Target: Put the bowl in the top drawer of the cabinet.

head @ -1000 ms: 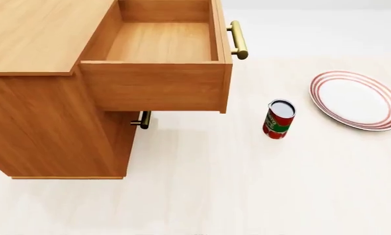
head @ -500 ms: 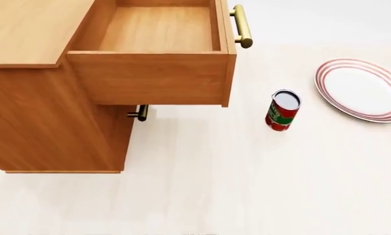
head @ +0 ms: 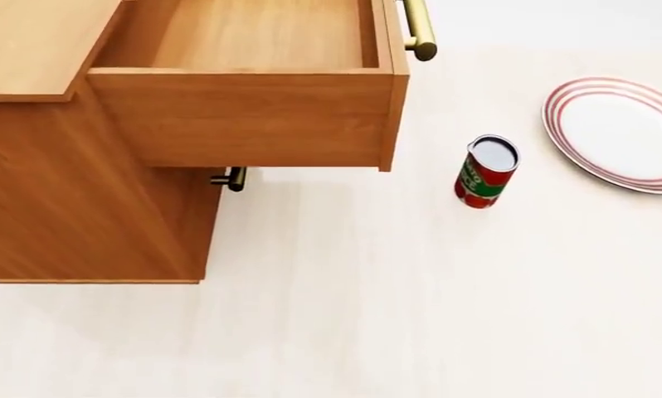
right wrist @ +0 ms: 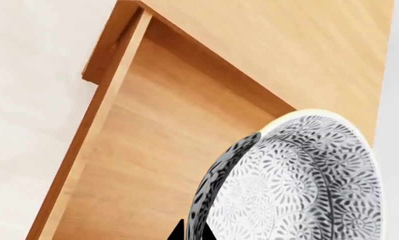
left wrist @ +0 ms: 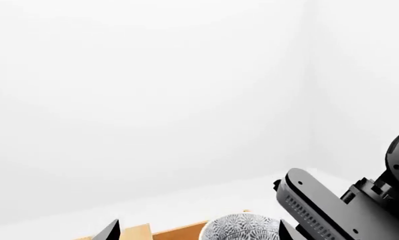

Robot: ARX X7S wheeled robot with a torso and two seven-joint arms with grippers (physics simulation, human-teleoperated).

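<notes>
Your head camera looks down on the cabinet (head: 76, 191), standing on the pale table (head: 420, 315) at the left of that view. Its top drawer (head: 242, 108) is pulled well out and open, bare wood inside, the brass bar handle (head: 420, 33) on its front. Under it the lower drawer's smaller brass handle (head: 231, 178) just peeks out.

To the right, well apart from the cabinet, lies the red-ringed white plate (head: 625, 133), partly cut by the frame edge. Between plate and drawer front stands a red-labelled can (head: 486, 172), upright, nearer the drawer.

No arm shows in your head view. In your right wrist view the bowl (right wrist: 299, 185) hangs tilted on its edge above the open drawer box, its rim pinched by your right gripper (right wrist: 191, 232); only the dark jaw tips show at the frame's edge. Your left wrist view catches the bowl's speckled outside and the right arm (left wrist: 333, 210) beside it; of your left gripper (left wrist: 196, 232) only two tips show, spread apart and holding nothing.
</notes>
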